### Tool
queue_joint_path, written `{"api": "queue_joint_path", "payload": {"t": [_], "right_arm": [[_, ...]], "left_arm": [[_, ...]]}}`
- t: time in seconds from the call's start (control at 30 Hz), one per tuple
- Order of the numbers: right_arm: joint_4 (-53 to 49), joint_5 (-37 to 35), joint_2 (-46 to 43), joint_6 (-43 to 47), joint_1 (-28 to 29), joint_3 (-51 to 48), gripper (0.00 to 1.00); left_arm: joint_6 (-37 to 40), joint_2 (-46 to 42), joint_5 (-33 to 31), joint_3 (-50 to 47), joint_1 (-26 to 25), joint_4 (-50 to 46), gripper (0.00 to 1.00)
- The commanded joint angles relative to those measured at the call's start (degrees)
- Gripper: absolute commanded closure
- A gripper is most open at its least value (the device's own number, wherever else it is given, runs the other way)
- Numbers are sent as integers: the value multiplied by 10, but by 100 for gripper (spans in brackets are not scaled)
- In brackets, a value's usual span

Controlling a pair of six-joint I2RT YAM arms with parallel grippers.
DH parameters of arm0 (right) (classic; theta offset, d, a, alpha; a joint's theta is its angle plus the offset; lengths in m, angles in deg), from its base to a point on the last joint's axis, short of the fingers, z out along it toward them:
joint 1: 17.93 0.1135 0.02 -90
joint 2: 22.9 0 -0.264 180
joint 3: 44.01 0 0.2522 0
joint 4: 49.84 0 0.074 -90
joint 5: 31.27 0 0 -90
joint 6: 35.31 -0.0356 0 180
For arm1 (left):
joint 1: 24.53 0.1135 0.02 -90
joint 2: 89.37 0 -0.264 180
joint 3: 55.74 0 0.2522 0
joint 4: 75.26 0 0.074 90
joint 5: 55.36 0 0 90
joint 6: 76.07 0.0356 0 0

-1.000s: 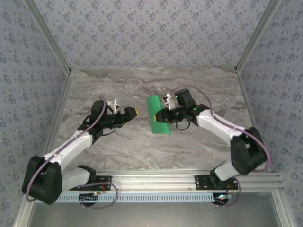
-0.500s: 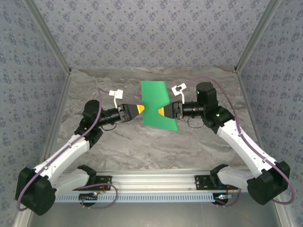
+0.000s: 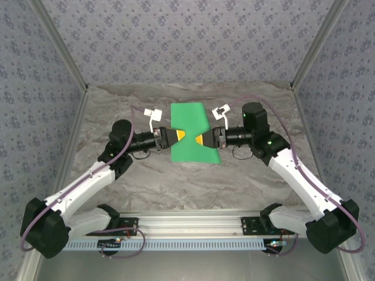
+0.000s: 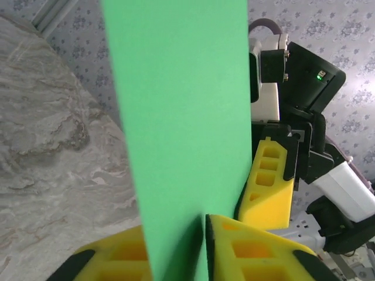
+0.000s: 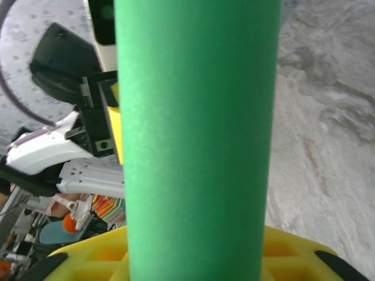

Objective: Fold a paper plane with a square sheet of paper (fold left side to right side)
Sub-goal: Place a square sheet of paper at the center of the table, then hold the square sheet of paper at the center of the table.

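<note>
The square sheet of paper [image 3: 190, 117] is bright green and hangs in the air above the table's middle, between the two arms. My left gripper [image 3: 180, 136] reaches in from the left and is closing on the sheet's left part. In the left wrist view the sheet [image 4: 181, 117] rises from the thin slit between the yellow fingers of that gripper [image 4: 204, 225]. My right gripper [image 3: 199, 139] meets the sheet from the right. Its yellow finger [image 4: 269, 181] stands beside the paper's edge. In the right wrist view the sheet [image 5: 196, 146] bows outward and hides that gripper's jaws [image 5: 196, 240].
The marble table [image 3: 176, 193] lies below the paper, with patterned walls on three sides. An aluminium rail [image 3: 193, 225] carrying both arm bases runs along the near edge. White cable tags [image 3: 153, 114] stick up from each wrist.
The left gripper has moved right onto the sheet and is closing on it. The sheet, earlier held edge-on by the right gripper alone, has turned broadside and shifted slightly left.
</note>
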Motion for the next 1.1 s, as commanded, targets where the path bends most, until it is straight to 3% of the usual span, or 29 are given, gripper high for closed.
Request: {"api": "queue_joint_path", "payload": {"t": [0.0, 0.1, 0.27, 0.37, 0.5, 0.57, 0.83, 1.07], "right_arm": [[-106, -77, -10, 60, -14, 17, 54], [-146, -130, -6, 79, -27, 9, 44], [-201, -266, 8, 95, -42, -10, 27], [-238, -339, 29, 110, -42, -20, 27], [-196, -341, 57, 77, -39, -60, 28], [-153, -324, 76, 51, -34, -83, 33], [-29, -305, 214, 6, -2, -93, 73], [-11, -315, 337, -4, 26, -57, 81]], "left_arm": [[39, 1, -24, 9, -3, -48, 89], [54, 13, -46, -5, -2, -81, 100], [80, 67, -77, -25, 0, -129, 100], [97, 113, -99, -32, 4, -155, 100], [124, 189, -132, -23, 14, -189, 99], [128, 232, -128, -11, 26, -195, 99], [158, 308, -146, 34, 44, -234, 98], [164, 310, -134, 44, 45, -256, 95]]}}
